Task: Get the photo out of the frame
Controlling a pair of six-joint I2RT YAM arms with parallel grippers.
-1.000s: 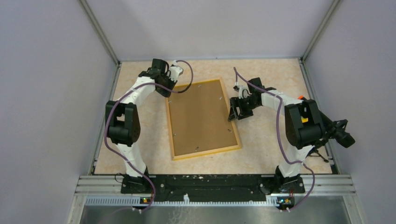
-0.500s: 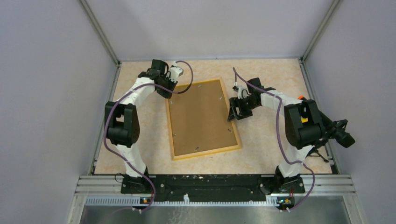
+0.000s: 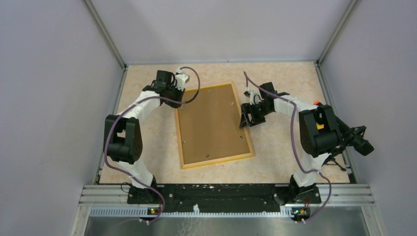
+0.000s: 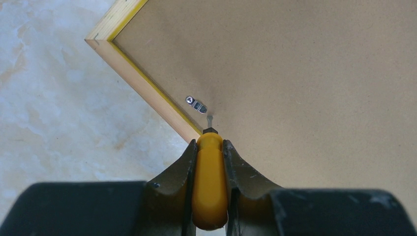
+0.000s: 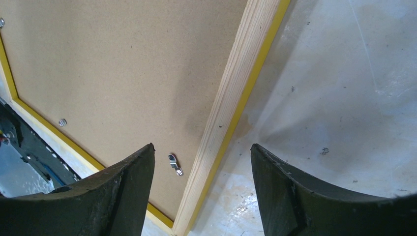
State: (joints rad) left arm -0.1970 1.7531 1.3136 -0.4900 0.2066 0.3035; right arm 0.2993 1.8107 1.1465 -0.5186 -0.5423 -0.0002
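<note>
1. Gripping a yellow-handled screwdriver (image 4: 210,189), the left gripper (image 4: 210,147) sits in the upper left of the top view (image 3: 172,91), over the far left corner of the frame (image 3: 214,125). Its two dark fingers (image 4: 177,172) are clenched on either side of the handle.
2. The screwdriver's short metal tip points at the frame's brown back panel (image 4: 305,88), just beside a small metal turn clip (image 4: 195,103) that lies next to the light wooden rim (image 4: 142,73). Whether the tip touches the panel cannot be told.
3. The frame lies flat and face down in the middle of the beige marbled table (image 3: 285,78), between the two arms. Its long sides run from the near edge toward the far wall, slightly slanted. A thin yellow line edges the rim, and small metal fittings dot the panel's border.
4. The right gripper (image 3: 248,115) hangs at the frame's right long side, right of centre in the top view. In its wrist view the gripper (image 5: 201,147) is spread wide and grasps nothing, one finger (image 5: 128,187) above the back panel and the other above bare table.
5. Between those fingers a second turn clip (image 5: 174,164) lies on the panel, close to the wooden rim.
</note>
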